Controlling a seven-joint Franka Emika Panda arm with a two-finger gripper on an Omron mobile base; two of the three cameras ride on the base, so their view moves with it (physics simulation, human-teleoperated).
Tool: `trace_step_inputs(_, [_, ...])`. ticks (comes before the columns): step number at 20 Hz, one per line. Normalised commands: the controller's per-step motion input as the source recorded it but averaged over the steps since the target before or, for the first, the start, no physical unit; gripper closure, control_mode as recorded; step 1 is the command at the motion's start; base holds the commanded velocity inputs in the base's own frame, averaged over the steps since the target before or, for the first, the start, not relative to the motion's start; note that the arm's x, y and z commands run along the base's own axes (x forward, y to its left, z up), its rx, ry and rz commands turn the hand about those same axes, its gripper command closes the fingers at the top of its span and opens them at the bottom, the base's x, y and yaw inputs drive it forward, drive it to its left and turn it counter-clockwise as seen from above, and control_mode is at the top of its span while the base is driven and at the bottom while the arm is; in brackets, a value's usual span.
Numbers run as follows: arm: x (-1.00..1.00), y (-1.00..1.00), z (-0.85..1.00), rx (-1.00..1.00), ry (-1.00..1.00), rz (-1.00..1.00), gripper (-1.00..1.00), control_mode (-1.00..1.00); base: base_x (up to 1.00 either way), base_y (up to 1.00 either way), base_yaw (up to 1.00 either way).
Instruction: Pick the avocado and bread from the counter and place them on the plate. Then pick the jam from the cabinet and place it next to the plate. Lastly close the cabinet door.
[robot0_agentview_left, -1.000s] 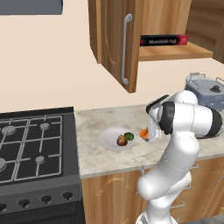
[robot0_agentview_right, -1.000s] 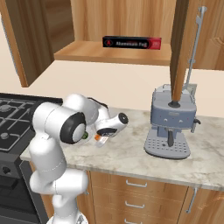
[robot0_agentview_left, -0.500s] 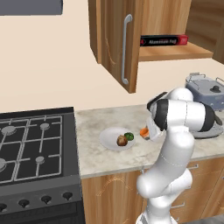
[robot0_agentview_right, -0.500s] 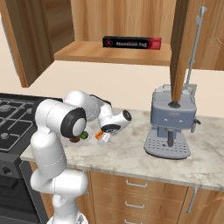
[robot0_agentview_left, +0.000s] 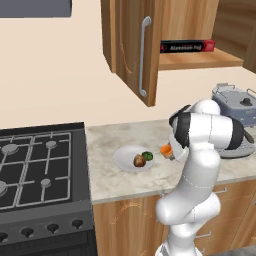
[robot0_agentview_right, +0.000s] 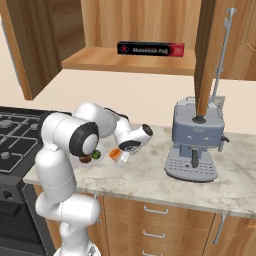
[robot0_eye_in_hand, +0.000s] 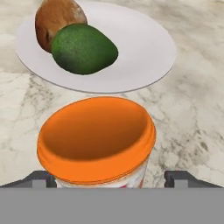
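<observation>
The orange jam (robot0_eye_in_hand: 96, 140) jar stands upright on the marbled counter (robot0_eye_in_hand: 192, 113), just beside the white plate (robot0_eye_in_hand: 144, 48). My gripper (robot0_eye_in_hand: 111, 177) is open around it, with a dark fingertip on each side and a gap to the jar. On the plate lie the dark green avocado (robot0_eye_in_hand: 83, 49) and, touching it, the brown bread (robot0_eye_in_hand: 54, 17). From the left base view the jam (robot0_agentview_left: 165, 149) sits right of the plate (robot0_agentview_left: 122, 159), under my gripper (robot0_agentview_left: 170, 152). The wall cabinet door (robot0_agentview_left: 127, 45) stands open.
A long black-and-red box (robot0_agentview_left: 187, 46) lies on the cabinet shelf. A grey coffee machine (robot0_agentview_right: 196, 137) stands on the counter to the right of the arm. The black gas stove (robot0_agentview_left: 35, 160) is on the left. Bare counter lies between the jam and the machine.
The fingers have spread apart and let go of the jam, which now rests on the counter beside the plate. The arm has risen slightly.
</observation>
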Motion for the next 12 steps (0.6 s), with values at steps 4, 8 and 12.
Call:
trace_step_inputs(4, [-0.06, -0.47, -0.18, -0.07, 0.00, 0.03, -1.00, -1.00, 0.00, 0.00, 0.00])
trace_step_inputs(8, [-0.03, -0.45, -0.06, -0.10, -0.01, 0.02, -1.00, -1.00, 0.00, 0.00, 0.00])
trace_step_inputs(12, [-0.13, -0.20, 0.12, -0.21, -0.07, 0.04, -1.00, -1.00, 0.00, 0.00, 0.00])
